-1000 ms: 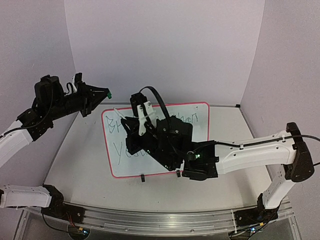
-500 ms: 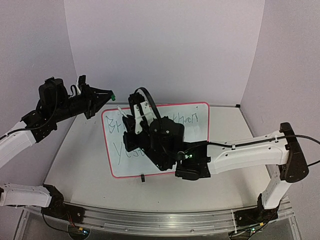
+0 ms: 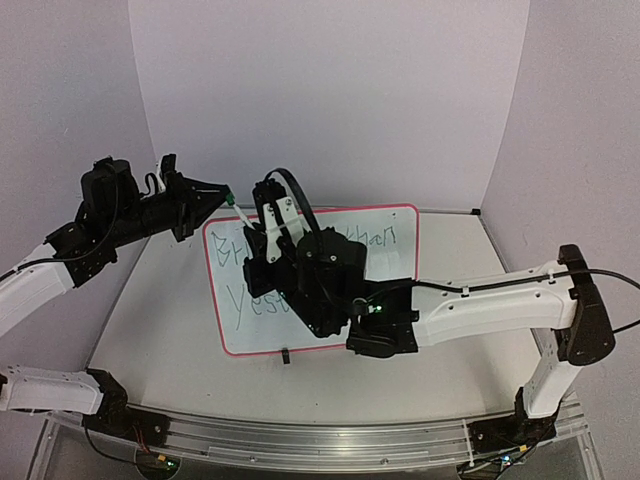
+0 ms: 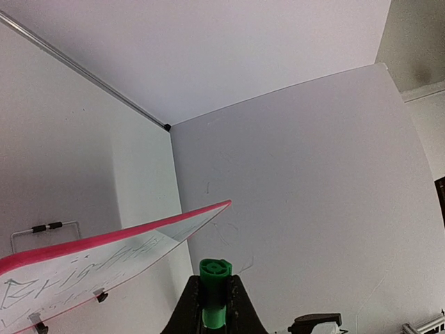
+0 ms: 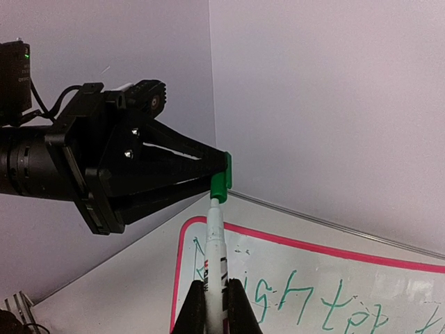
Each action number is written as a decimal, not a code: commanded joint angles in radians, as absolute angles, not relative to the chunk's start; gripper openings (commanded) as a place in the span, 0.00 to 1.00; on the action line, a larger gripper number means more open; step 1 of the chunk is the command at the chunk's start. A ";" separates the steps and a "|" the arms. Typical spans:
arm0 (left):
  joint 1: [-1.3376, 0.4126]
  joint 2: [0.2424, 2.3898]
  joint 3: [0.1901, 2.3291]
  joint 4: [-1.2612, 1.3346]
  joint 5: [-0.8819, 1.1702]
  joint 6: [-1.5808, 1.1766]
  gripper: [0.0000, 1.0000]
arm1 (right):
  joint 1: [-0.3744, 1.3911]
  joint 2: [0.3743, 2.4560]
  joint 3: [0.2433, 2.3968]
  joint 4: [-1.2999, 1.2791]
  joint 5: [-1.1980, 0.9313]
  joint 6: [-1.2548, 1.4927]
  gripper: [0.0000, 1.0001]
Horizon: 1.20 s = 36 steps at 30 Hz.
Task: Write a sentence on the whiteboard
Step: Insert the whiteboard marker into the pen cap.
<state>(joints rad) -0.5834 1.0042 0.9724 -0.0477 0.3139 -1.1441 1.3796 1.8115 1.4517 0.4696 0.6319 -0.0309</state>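
The green cap [image 5: 221, 179], clamped in the left gripper [image 3: 221, 192], was brought against the tip of the marker [image 5: 214, 236] clamped in the right gripper [image 5: 212, 306], above the whiteboard [image 3: 398, 262] on which the sentence [image 3: 243, 300] was written, indicating recapping.

The right tool [image 5: 208, 298] has its two fingers clamped around a white marker [image 5: 213, 243], which stands upright with its point upward. From the left comes the black left tool [image 5: 218, 170], pinching a green cap [image 5: 221, 181] at its very end. The cap meets the tip of the marker. Below them the whiteboard [image 5: 417, 282] lies with its red-pink frame, and part of the sentence [image 5: 299, 296] shows in green letters. A pale lilac wall [image 5: 334, 90] stands behind.
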 commanded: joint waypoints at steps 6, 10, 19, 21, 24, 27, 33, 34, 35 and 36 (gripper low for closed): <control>-0.597 1.004 0.971 0.014 0.326 -1.164 0.00 | 1.381 1.839 1.494 0.483 0.652 -0.042 0.00; -0.603 1.005 0.969 0.027 0.330 -1.169 0.00 | 1.381 1.843 1.497 0.483 0.656 -0.047 0.00; -0.610 1.003 0.958 0.035 0.329 -1.173 0.00 | 1.381 1.846 1.506 0.483 0.682 -0.073 0.00; -0.610 1.005 0.955 0.037 0.328 -1.173 0.00 | 1.381 1.844 1.505 0.483 0.684 -0.074 0.00; -0.611 1.006 0.954 0.037 0.329 -1.175 0.00 | 1.381 1.846 1.507 0.483 0.685 -0.076 0.00; -0.612 1.003 0.954 0.038 0.328 -1.176 0.00 | 1.381 1.850 1.509 0.483 0.688 -0.078 0.00; -0.613 1.001 0.953 0.041 0.329 -1.180 0.00 | 1.381 1.853 1.510 0.483 0.699 -0.082 0.00; -0.614 1.001 0.953 0.042 0.330 -1.181 0.00 | 1.381 1.854 1.511 0.483 0.701 -0.085 0.00; -0.614 1.001 0.952 0.043 0.331 -1.182 0.00 | 1.381 1.855 1.512 0.482 0.703 -0.087 0.00; -0.614 1.000 0.951 0.044 0.331 -1.183 0.00 | 1.381 1.855 1.512 0.482 0.705 -0.087 0.00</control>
<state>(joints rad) -0.6083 1.0080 0.9527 -0.0063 0.3195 -1.1760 1.3796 1.8420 1.4662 0.4667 0.6759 -0.0750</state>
